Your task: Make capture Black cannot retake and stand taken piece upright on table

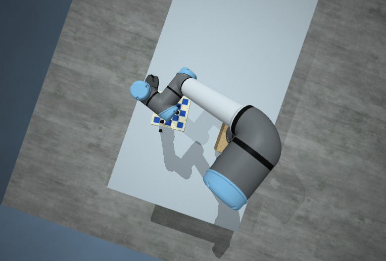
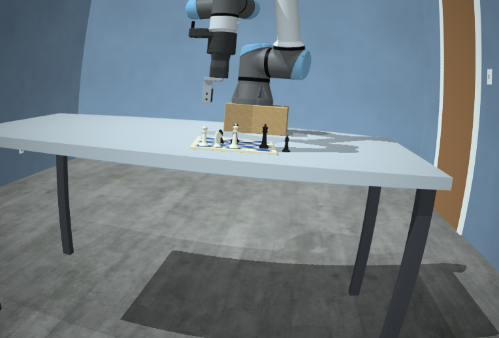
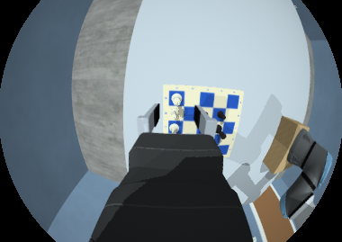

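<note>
A small blue and cream chessboard (image 2: 234,146) lies on the table, also seen in the wrist view (image 3: 203,112) and partly under my arm in the top view (image 1: 174,117). White pieces stand upright on its left side, among them a tall one (image 2: 204,136) and another (image 2: 234,136). A tall black piece (image 2: 264,136) stands at the board's right end. A small black piece (image 2: 286,144) stands upright on the table just off the board, also in the top view (image 1: 160,130). My gripper (image 2: 208,93) is open and empty, well above the board's left end, fingers seen in the wrist view (image 3: 175,118).
A tan block (image 2: 256,118) under the arm's base stands just behind the board. The table's front edge is close to the board. A brown door (image 2: 458,99) is at the far right.
</note>
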### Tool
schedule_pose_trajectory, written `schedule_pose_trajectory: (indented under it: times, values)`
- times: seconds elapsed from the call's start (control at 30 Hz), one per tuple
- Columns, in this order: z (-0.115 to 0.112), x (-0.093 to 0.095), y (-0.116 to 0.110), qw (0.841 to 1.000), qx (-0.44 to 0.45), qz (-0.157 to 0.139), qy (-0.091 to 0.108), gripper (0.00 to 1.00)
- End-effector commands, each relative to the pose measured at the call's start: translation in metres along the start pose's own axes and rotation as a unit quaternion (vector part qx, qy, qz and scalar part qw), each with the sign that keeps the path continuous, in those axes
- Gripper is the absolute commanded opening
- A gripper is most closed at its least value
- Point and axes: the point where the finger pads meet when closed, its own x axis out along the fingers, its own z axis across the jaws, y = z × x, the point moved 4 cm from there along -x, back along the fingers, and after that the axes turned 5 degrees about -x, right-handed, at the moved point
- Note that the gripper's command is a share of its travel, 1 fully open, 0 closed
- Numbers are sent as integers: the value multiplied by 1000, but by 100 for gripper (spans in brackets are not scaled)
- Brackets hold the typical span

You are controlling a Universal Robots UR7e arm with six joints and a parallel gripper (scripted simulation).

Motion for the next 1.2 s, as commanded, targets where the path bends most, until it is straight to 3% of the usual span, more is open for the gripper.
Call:
schedule_pose_trajectory:
  times: [0.0, 0.57, 1.17]
  values:
    - [0, -9, 0, 1000, 0, 1, 1, 100]
    - [0, -59, 0, 1000, 0, 1, 1, 100]
    - [0, -63, 0, 1000, 0, 1, 1, 100]
